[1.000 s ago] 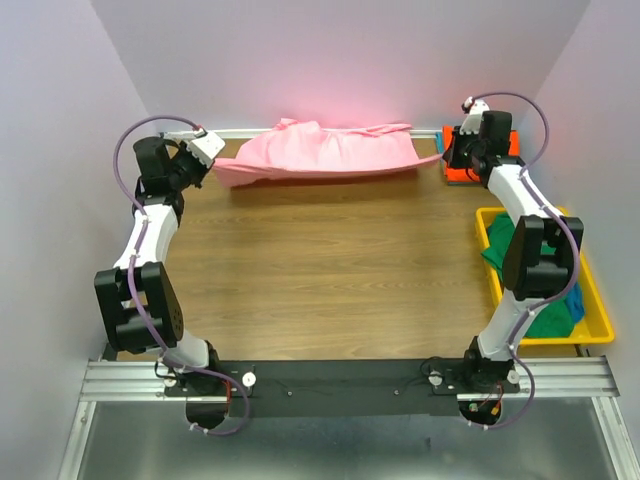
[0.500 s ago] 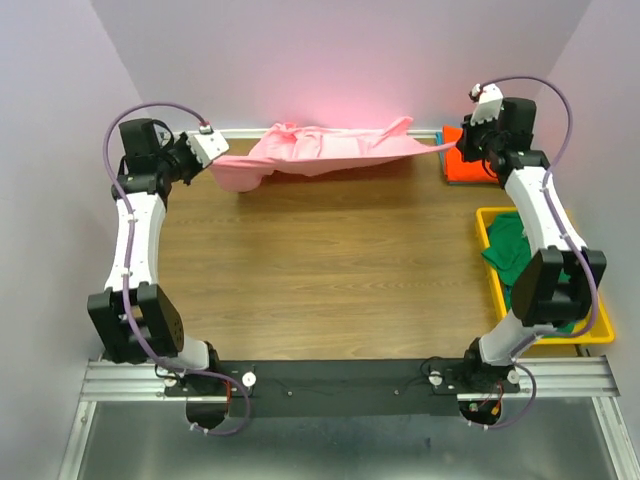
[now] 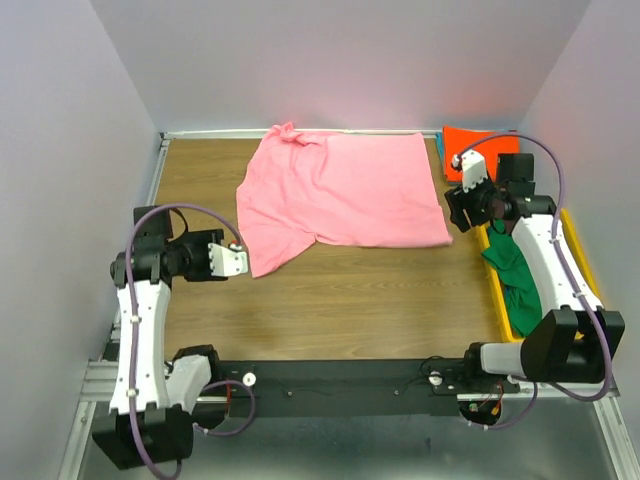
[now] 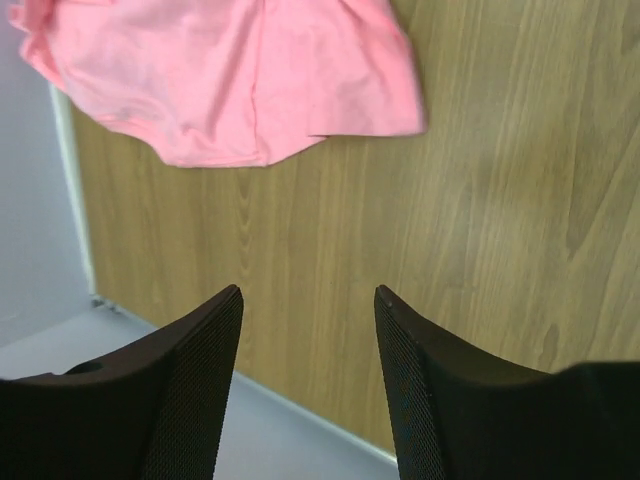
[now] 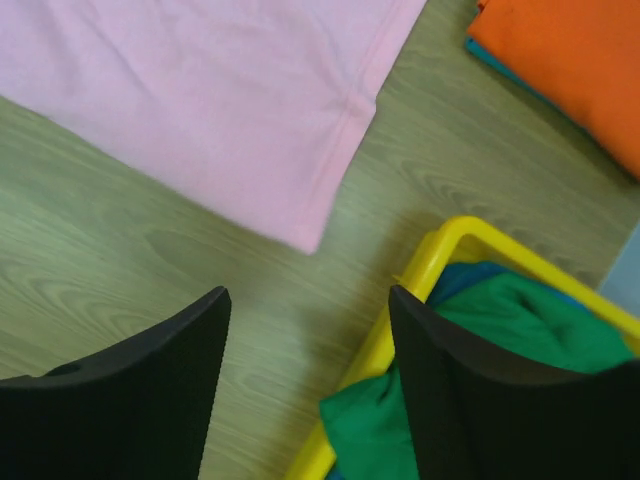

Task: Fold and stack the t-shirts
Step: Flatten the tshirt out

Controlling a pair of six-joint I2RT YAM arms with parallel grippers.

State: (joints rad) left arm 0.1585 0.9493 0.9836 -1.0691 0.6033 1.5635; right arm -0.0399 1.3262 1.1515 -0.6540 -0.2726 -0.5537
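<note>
Pink t-shirt (image 4: 230, 80) ahead of left gripper (image 4: 308, 300)

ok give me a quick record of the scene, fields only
pink t-shirt: spread out on the table, unfolded
orange t-shirt: folded, far right corner
green t-shirt: bunched in the yellow bin
left end effector: open, empty, over bare wood near the pink sleeve
right end effector: open, empty, over wood between the pink shirt's corner and the bin
</note>
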